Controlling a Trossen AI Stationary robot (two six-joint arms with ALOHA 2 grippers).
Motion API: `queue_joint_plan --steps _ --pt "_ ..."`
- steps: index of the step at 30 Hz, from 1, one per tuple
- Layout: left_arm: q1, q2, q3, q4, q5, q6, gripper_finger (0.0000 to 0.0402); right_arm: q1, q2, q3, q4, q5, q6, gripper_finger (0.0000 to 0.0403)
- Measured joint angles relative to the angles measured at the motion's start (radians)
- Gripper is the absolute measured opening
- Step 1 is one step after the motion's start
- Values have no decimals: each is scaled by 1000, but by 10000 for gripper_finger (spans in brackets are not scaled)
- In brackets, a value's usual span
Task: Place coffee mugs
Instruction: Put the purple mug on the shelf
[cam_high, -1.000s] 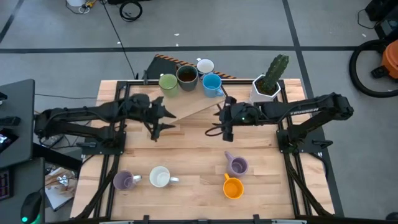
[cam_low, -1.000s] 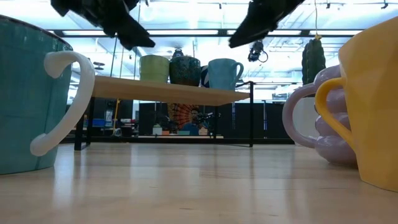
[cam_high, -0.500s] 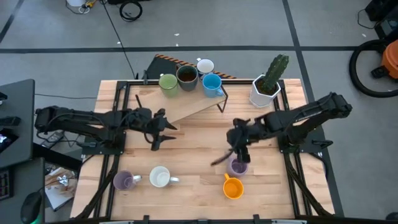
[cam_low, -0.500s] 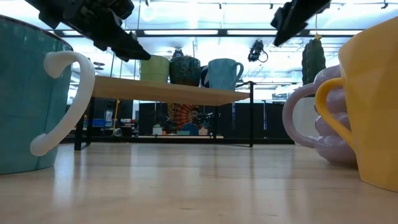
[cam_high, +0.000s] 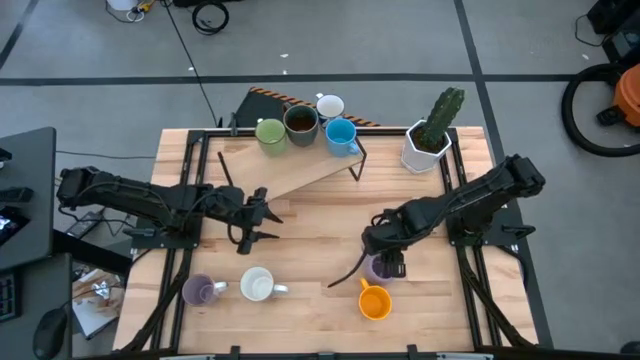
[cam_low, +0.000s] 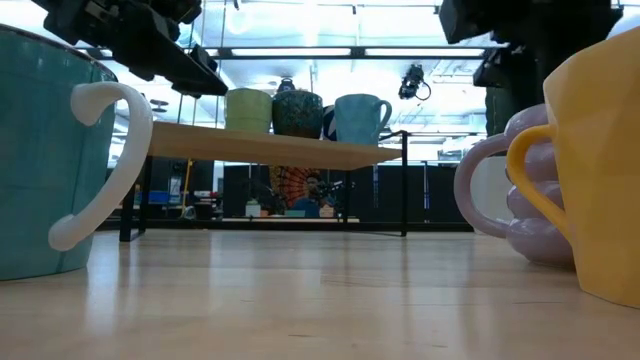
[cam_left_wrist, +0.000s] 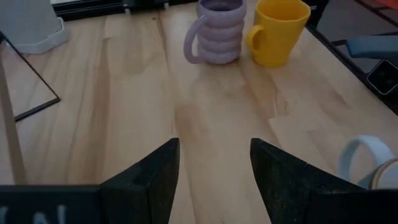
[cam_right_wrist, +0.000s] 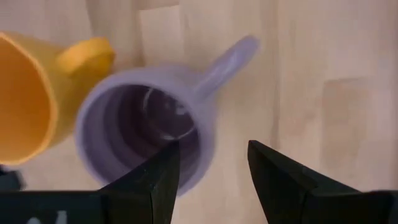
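The right gripper (cam_high: 383, 262) hangs directly over a ribbed lilac ceramic mug (cam_high: 380, 268) at the near right of the pale wooden table (cam_high: 320, 230), its two dark fingers (cam_right_wrist: 155, 186) spread apart above the mug's rim with nothing between them. Just beside that mug, nearer the table's front edge, stands an orange-yellow ceramic mug (cam_high: 374, 302). The left gripper (cam_high: 262, 214) is poised above bare tabletop left of centre, its jaws likewise parted and empty. Near the front left corner sit a second purple mug (cam_high: 199, 291) and a white mug (cam_high: 258, 286) side by side. At the back, a low wooden shelf on thin black legs (cam_high: 300, 168) carries four more mugs in a cluster: a green one (cam_high: 270, 133), a dark brown one (cam_high: 300, 123), a blue one (cam_high: 340, 135) and a white one (cam_high: 329, 106) behind them. A white hexagonal pot holding a green cactus (cam_high: 430, 135) stands at the back right.
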Motion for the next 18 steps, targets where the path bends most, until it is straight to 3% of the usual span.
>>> queue_joint_plan --steps 5,14,18 --pt "-2 0 0 1 -58 -3 203 -24 -2 -20 -7 -40 41 194" --pt "-93 38 1 4 -305 1 203 -32 -2 -88 50 -63 77 189" --pt "-122 51 1 1 -363 4 203 -41 -2 -104 52 -60 83 189"
